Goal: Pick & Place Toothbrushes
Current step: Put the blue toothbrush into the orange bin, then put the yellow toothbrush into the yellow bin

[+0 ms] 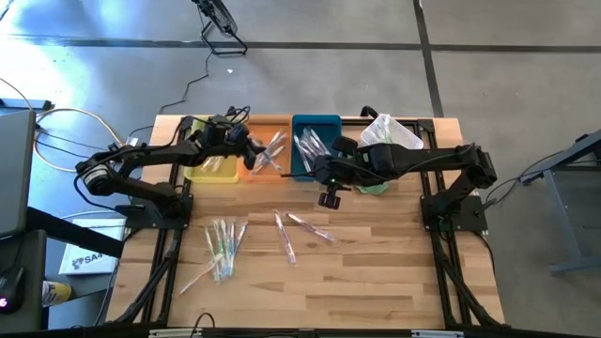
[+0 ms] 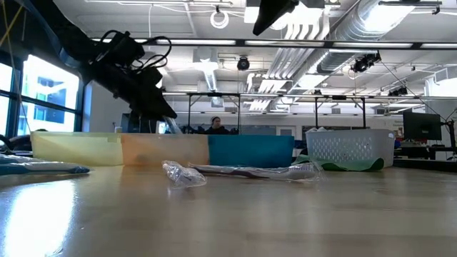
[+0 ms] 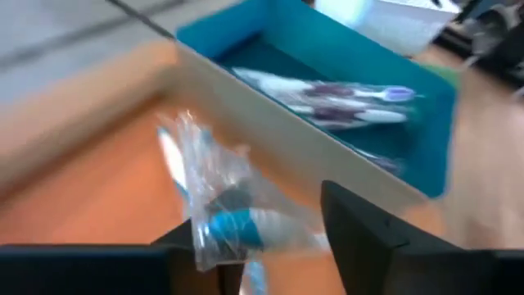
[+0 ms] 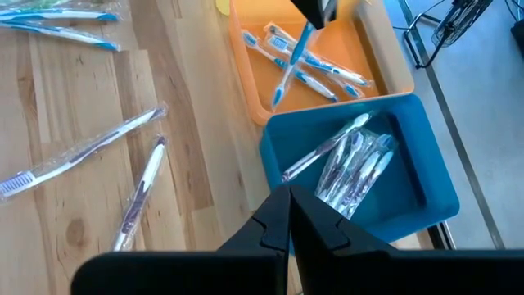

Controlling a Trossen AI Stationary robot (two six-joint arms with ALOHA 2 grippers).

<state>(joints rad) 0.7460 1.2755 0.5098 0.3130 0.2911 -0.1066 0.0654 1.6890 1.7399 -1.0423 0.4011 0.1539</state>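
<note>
My left gripper (image 1: 252,153) is over the orange tray (image 1: 268,127), partly open and letting go of a blue-handled toothbrush (image 4: 293,53) in a clear wrapper. More blue toothbrushes (image 4: 315,70) lie in that tray. Purple-and-white ones (image 4: 352,168) lie in the blue tray (image 1: 315,124). My right gripper (image 4: 291,209) is shut and holds nothing. It hovers over the table by the blue tray's near edge. Loose toothbrushes lie flat on the wood: a cluster (image 1: 221,246) toward the left and two (image 1: 299,228) in the middle. My left gripper is releasing the wrapped toothbrush, its two fingers (image 3: 360,238) apart. The crinkled wrapper end (image 3: 192,156) sticks out past the fingers. The brush hangs slanted below the gripper, its lower end (image 4: 277,100) down over the orange tray.
A yellow tray (image 1: 211,169) sits left of the orange one. A white mesh basket (image 1: 392,133) stands right of the blue tray, on something green. The three trays line the far side. Bare wood (image 1: 376,272) lies toward the near right.
</note>
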